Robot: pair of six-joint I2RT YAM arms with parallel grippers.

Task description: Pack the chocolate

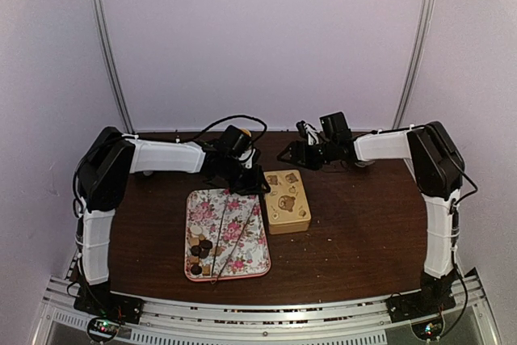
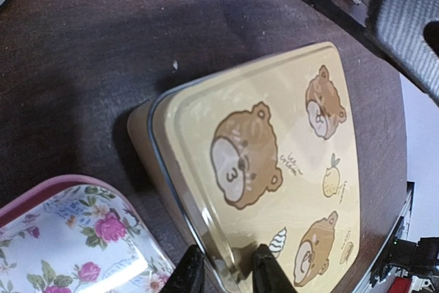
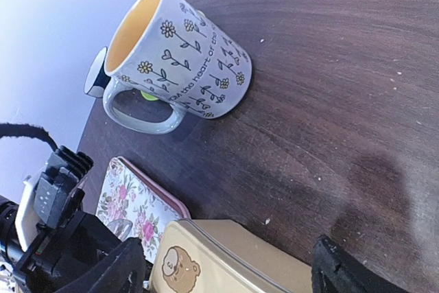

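The chocolate [image 1: 200, 253], several dark round and pale pieces, lies at the near left of a floral tray [image 1: 242, 220]. Long thin tongs [image 1: 232, 236] lie across the tray. A yellow tin with a bear lid [image 1: 287, 199] stands right of the tray, lid on. My left gripper [image 1: 252, 184] is at the tin's far left corner; in the left wrist view [image 2: 228, 272] its fingers [image 2: 193, 274] pinch the lid's rim [image 2: 180, 190]. My right gripper [image 1: 296, 153] hovers open over the tin's far edge [image 3: 226, 276]; the tin [image 3: 226, 252] lies below its spread fingers.
A flowered grey mug [image 3: 175, 53] with a yellow inside stands upright on the dark wooden table [image 1: 363, 224], beyond the tray's corner [image 3: 137, 200]. The table's straight far edge meets pale walls. The floral tray's corner [image 2: 75, 238] sits close to the tin.
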